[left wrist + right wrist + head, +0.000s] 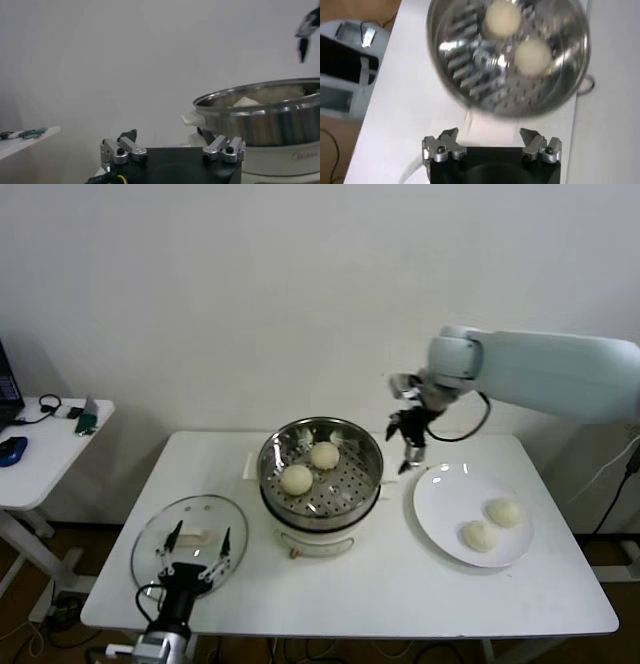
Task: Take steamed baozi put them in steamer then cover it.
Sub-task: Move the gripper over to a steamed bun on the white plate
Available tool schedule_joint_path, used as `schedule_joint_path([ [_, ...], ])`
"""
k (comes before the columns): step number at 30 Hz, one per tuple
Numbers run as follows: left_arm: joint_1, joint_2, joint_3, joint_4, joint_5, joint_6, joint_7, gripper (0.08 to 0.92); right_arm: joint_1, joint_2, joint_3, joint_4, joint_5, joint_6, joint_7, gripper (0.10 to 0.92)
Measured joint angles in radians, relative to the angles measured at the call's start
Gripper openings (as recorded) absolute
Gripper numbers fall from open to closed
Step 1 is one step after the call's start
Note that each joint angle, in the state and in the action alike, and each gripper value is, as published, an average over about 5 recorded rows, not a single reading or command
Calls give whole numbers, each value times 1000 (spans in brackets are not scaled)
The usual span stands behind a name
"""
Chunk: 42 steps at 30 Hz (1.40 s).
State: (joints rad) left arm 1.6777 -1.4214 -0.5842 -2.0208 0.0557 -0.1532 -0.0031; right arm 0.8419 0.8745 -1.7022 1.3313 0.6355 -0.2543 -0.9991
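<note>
The steamer stands mid-table on its white base, with two baozi on the perforated tray. Two more baozi lie on the white plate to its right. My right gripper is open and empty, raised between the steamer and the plate. In the right wrist view its fingertips frame the steamer and the two baozi inside. The glass cover lies flat at the table's front left. My left gripper hangs open above it.
A small white side table with a mouse and cables stands at the far left. The white wall is close behind the table. The left wrist view shows the steamer's rim and my right gripper's fingers far off.
</note>
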Motion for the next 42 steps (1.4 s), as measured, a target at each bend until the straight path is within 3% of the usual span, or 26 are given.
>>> schedule_joint_path([
  [8, 16, -11, -6, -6, 15, 7, 0, 823, -113, -187, 46, 11, -171, 27, -8, 823],
  [16, 25, -28, -9, -6, 37, 10, 1, 823, -298, -262, 165, -35, -298, 51, -11, 823],
  [42, 29, -43, -25, 17, 52, 3, -2, 823, -592, -159, 359, -246, -437, 89, -23, 822],
])
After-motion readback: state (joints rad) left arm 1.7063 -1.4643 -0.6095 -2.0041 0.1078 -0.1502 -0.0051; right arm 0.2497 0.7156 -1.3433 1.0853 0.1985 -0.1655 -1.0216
